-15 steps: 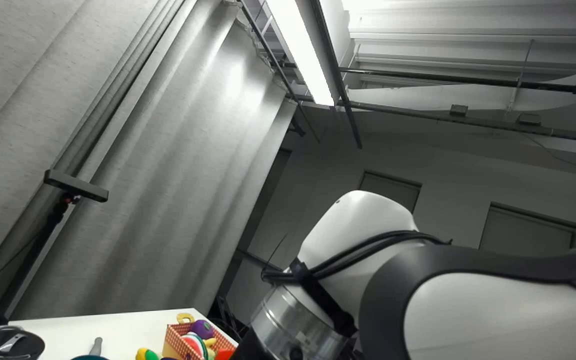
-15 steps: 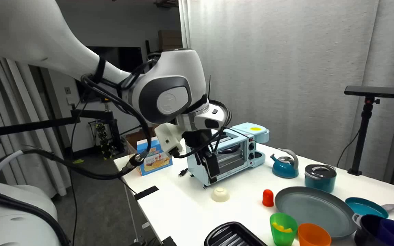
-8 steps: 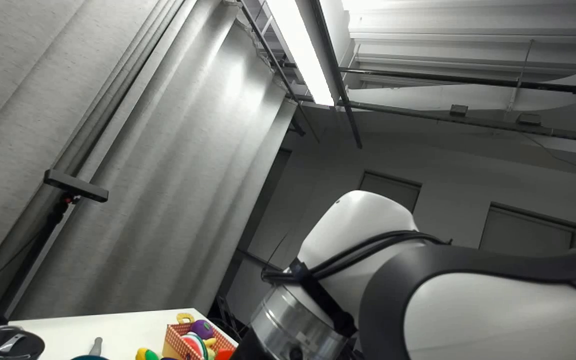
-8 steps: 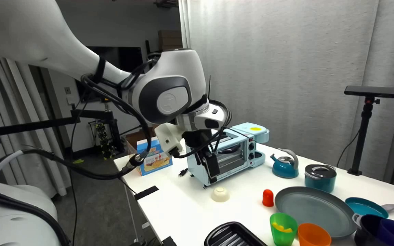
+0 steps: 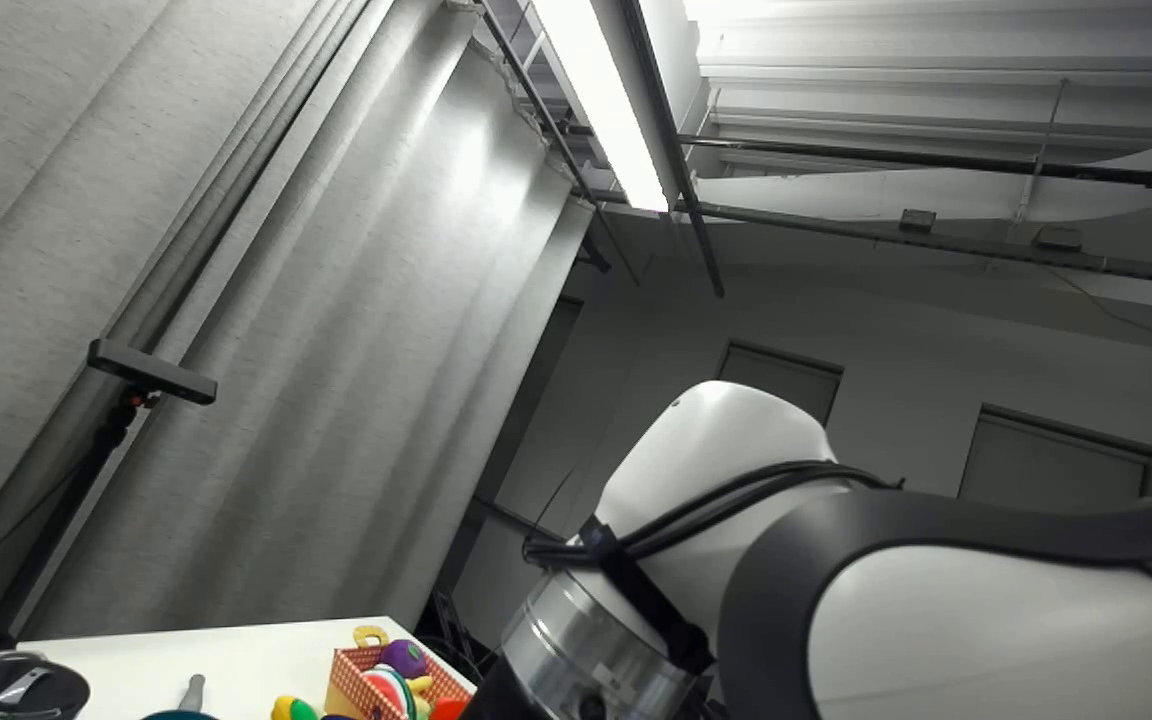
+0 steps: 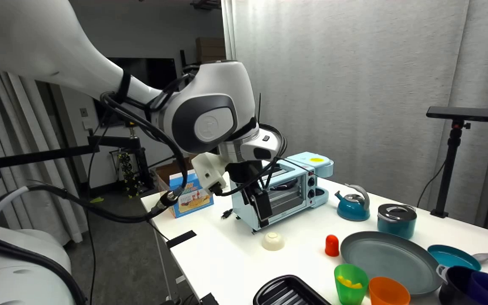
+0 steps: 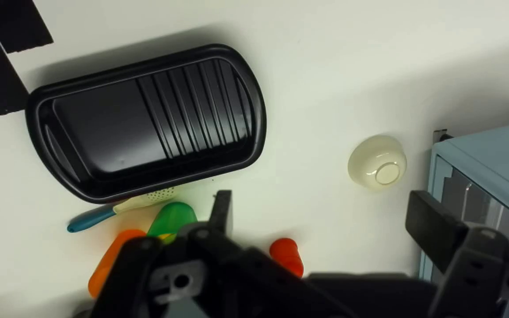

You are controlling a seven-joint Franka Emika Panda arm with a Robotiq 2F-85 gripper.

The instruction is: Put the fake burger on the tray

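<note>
Because no fake burger can be made out in any view, take its place as unknown; your step in hand, as judged here, is to locate it before any descent. Its likely goal, the black tray (image 7: 148, 123), rests on the counter (image 7: 316, 66) to one side of the tool (image 7: 323, 216), ridged half nearer, smooth half farther. Your tool hangs above, jaws spread wide, holding nothing. With the burger found, descend straight over it, centre it between the jaws and squeeze gently, since a toy may give; then clear the tray's rim and release low over the smooth half. Beware the cream bowl (image 7: 377, 162), ahead of the tool, and the pale-blue oven (image 7: 497, 157), beyond the jaw farther from the tray.

The wrist view gives you the whole tray and a blue-handled utensil (image 7: 124, 204) beside it, whereas in an exterior view the lower border crops the tray (image 6: 289, 293). From the wrist, a red piece (image 7: 287, 257) appears within the gap; in an exterior view the same red piece (image 6: 332, 245) stands well apart from the tool. In an exterior view the jaws fall out of frame below the arm (image 5: 726, 440), yet a basket (image 5: 348, 688) of toy food (image 5: 403, 657) shows, worth searching.
</note>
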